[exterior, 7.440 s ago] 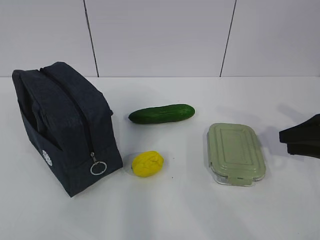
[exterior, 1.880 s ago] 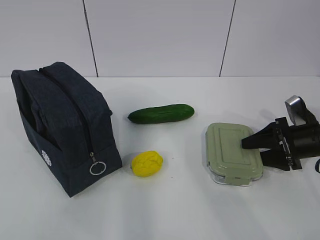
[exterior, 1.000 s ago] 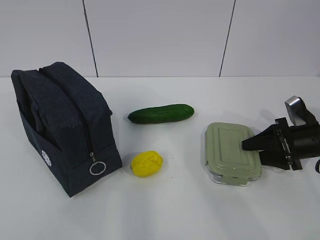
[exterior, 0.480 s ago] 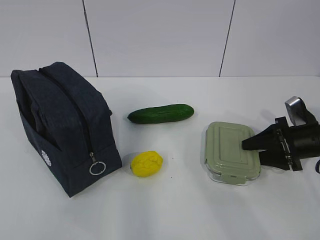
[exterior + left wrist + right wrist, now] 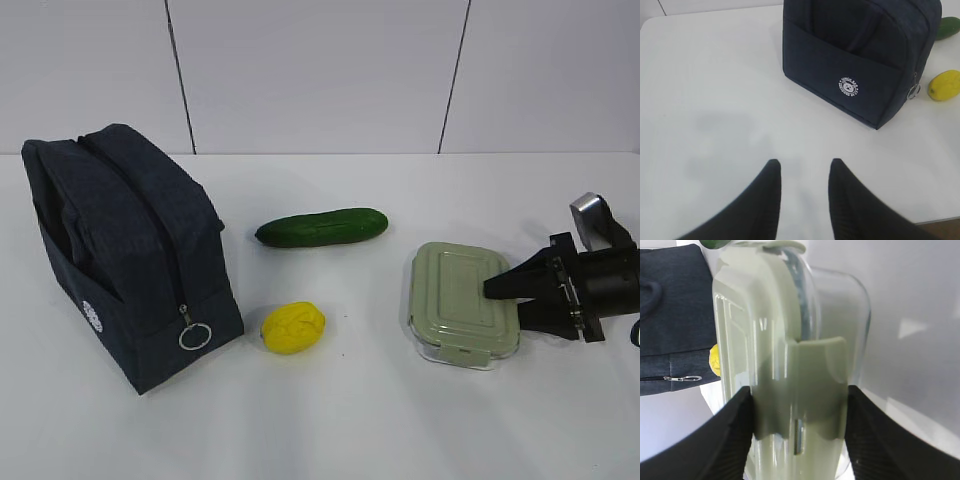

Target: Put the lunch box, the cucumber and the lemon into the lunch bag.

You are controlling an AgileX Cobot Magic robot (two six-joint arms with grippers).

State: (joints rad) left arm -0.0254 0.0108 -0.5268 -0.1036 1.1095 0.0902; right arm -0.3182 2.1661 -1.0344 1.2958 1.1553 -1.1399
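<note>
Right gripper (image 5: 797, 432) clamps lunch box (image 5: 460, 300) by one end clip at frame right (left gripper (image 5: 802, 172) part-open, empty); heavy glass may pivot and slip when lifted, and lunch bag (image 5: 120, 250) looks zipped.

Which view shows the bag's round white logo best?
The left wrist view: the logo on the lunch bag faces the camera, sharp and whole. The exterior view shows it small and oblique; the right wrist view shows bag fabric but no logo.
</note>
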